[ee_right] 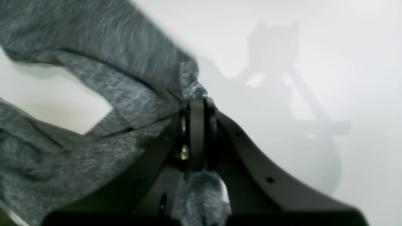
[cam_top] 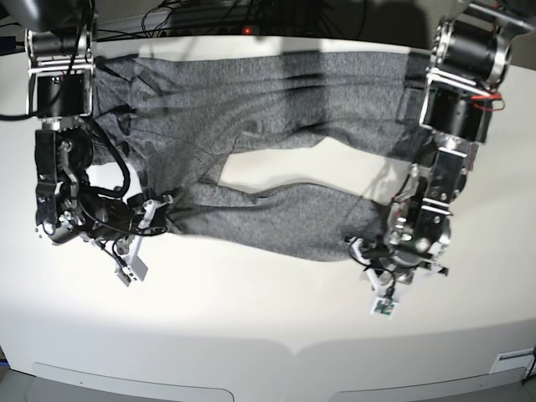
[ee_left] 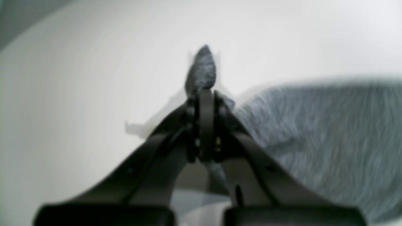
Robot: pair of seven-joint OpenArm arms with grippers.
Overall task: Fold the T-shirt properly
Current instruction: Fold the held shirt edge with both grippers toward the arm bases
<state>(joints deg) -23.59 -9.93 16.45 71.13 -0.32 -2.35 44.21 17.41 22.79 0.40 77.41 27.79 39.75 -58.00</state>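
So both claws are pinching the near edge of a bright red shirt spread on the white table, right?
Not quite: the shirt is heather grey, not red, as the base view shows. The rest holds: the left gripper and the right gripper are both shut on its near edge, and it lies spread on the white table.

The work surface is a white table [cam_top: 251, 318] with a smooth matte top and a rounded front edge, evenly lit from above, with soft grey shadows falling on it. Behind the far edge of the table, a tangle of dark cables [cam_top: 226, 15] lies along the back, with one small red indicator light [cam_top: 248, 30] glowing among them. Below the front edge, a seam divides the light panel [cam_top: 293, 373], and a strip of grey floor shows at the lower corners.
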